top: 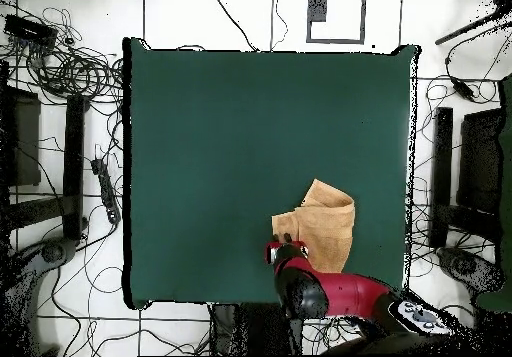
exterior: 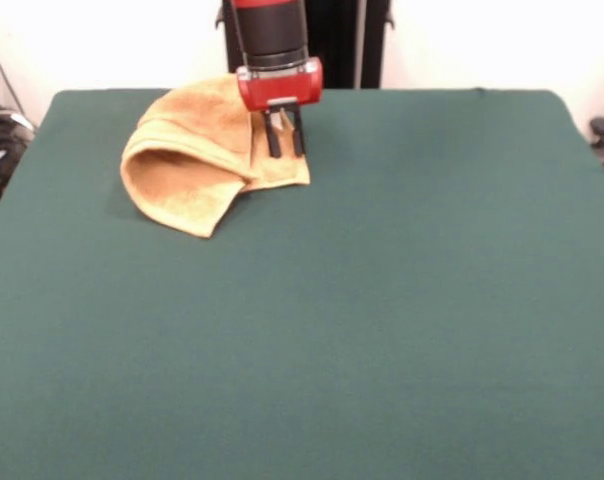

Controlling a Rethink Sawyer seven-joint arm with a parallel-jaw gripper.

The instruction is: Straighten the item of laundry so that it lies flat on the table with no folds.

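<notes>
Worktop [exterior: 342, 330] surface nearest the front camera is bare dark green cloth, smooth across the near and middle ground. Towel [exterior: 197, 165], mustard-orange terry, lies toward the far edge, left of centre in the front view. It is not flat: the left portion is doubled over into a rounded fold with an open loop at the near-left side, and one corner points toward the near edge. A flatter single layer extends to the right under the gripper [exterior: 283, 133]. In the overhead view the towel [top: 322, 223] runs with its long axis roughly from the robot's edge toward the middle of the worktop [top: 220, 133]. Jaws stand a little apart, tips down at the towel's right part; whether they pinch cloth cannot be told.
</notes>
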